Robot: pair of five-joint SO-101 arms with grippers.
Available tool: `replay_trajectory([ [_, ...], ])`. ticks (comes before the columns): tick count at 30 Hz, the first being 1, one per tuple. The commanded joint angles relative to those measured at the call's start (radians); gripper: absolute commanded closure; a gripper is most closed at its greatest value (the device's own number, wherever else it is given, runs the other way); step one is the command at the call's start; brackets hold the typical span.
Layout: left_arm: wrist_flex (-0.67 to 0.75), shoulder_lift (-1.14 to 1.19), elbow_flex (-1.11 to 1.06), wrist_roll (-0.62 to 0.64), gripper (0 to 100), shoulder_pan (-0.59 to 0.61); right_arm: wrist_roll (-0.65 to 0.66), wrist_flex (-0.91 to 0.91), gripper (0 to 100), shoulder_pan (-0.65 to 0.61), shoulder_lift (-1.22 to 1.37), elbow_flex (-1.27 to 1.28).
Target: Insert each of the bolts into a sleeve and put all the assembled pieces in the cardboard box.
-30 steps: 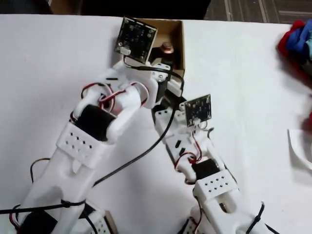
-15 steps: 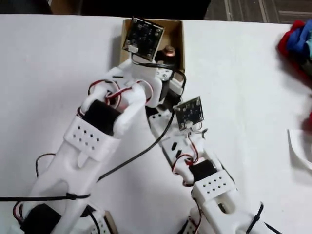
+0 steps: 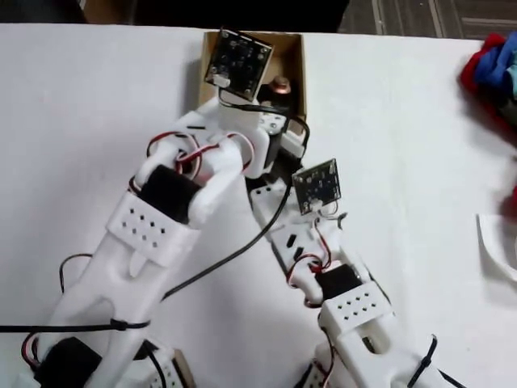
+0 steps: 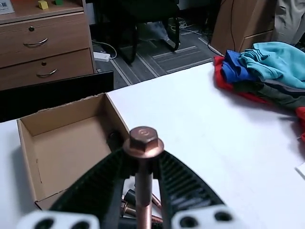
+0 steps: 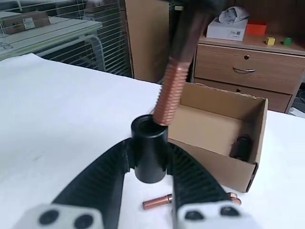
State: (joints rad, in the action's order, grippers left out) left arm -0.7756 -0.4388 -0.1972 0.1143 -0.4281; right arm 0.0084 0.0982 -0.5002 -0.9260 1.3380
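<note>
Your left gripper (image 4: 143, 160) is clenched on the copper bolt (image 4: 143, 143), with its jaws pinching the shank just under the hex head. Your right gripper (image 5: 149, 164) is clamped around the middle of the black sleeve (image 5: 148, 143). Both parts hang above the desk (image 5: 57, 105), just on the near side of the cardboard box (image 5: 209, 157).

The bolt looks rigid and smooth, dense for its size, and likely to slide through the pads if the grip loosens. Holding it under the head is a sound choice, since the head acts as a stop and the whole shank stays free to enter. The sleeve is a hard, slick cylinder that will probably twist or tip under a sideways push, so keep your hold on its body and leave its mouth clear.

The bolt's long axis runs roughly vertical, head up and threaded end down. The sleeve stands upright with its open bore facing up. The threaded tip sits at the sleeve's mouth, against the rim, and the bolt leans off the bore's line. You will likely need to straighten it before pressing down, or the threads may catch on the edge.

Farther out, a black sleeve (image 5: 240, 145) lies inside the box, and you cannot tell whether it has a bolt in it. Loose bolts (image 5: 157, 202) lie on the desk in front of the box.
</note>
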Motion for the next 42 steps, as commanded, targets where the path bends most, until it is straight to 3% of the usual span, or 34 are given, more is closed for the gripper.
replay_trajectory([
  [1,0.018,-0.02,0.007,-0.009,97,0.018,0.012,-0.001,97.6,0.013,-0.004,-0.061],
  [16,0.02,-0.023,-0.076,-0.002,97,0.052,0.012,-0.001,97.6,0.016,-0.005,-0.074],
  [23,0.025,-0.028,-0.157,-0.002,97,0.051,0.011,-0.004,97.6,0.104,0.001,-0.129],
  [32,0.025,-0.028,-0.163,-0.005,97,0.052,0.011,-0.004,97.6,0.105,0.002,-0.141],
  [34,0.025,-0.028,-0.162,-0.008,94,0.052,0.011,-0.004,97.6,0.105,0.002,-0.143],
  [39,0.023,-0.028,-0.162,-0.003,74,0.06,0.011,-0.004,97.6,0.108,0.004,-0.143],
  [42,0.025,-0.029,-0.162,-0.008,76,0.06,0.011,-0.004,97.6,0.111,0.004,-0.143],
])
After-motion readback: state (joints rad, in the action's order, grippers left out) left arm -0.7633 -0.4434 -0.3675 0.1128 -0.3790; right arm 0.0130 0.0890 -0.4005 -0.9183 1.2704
